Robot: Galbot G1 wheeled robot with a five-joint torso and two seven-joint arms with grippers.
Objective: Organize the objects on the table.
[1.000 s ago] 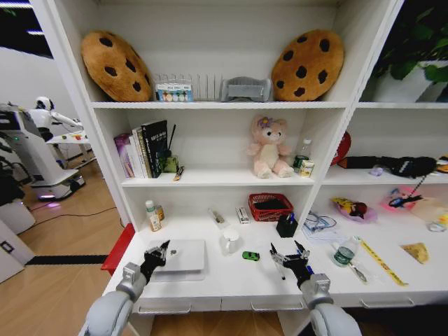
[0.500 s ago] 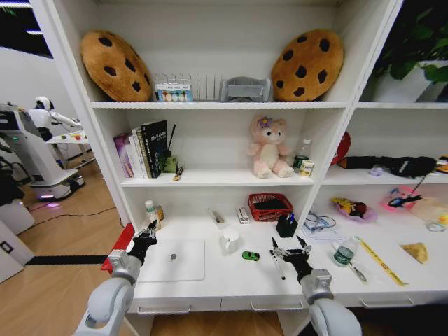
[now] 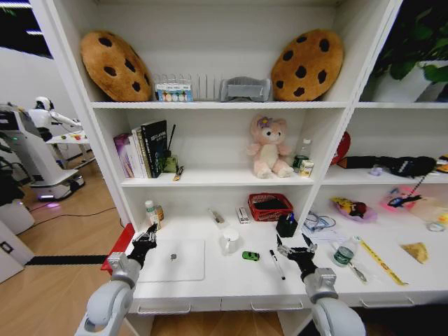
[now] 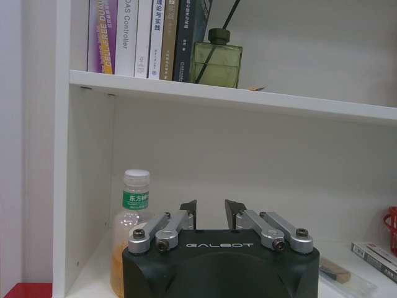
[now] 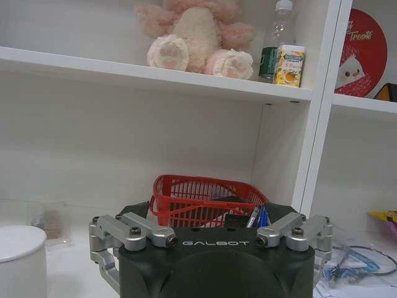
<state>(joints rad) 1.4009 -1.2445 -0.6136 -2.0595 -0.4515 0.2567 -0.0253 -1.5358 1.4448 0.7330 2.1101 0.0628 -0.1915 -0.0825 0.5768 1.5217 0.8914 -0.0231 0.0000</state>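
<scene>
The thin silver laptop (image 3: 172,260) lies shut on the white table (image 3: 231,280), at its front left. My left gripper (image 3: 145,238) hovers open at the laptop's far left corner. In the left wrist view it (image 4: 211,214) faces a clear green-labelled bottle (image 4: 131,230) by the shelf wall, also seen from the head (image 3: 150,214). A tiny green object (image 3: 250,255) sits mid-table, and a black pen (image 3: 277,264) lies loose to its right. My right gripper (image 3: 294,246) stands open just right of that pen, holding nothing. More pens stand in a black holder (image 3: 286,225).
A white mug (image 3: 229,241) stands behind the green object, with a red basket (image 3: 271,206) behind it. A second bottle (image 3: 344,253), glasses and a yellow tape lie on the right section. Books (image 4: 142,37) and a diffuser bottle (image 4: 217,59) fill the shelf above.
My left gripper has moved off the top of the laptop to its far left corner. My right gripper has moved up, away from the black pen lying on the table.
</scene>
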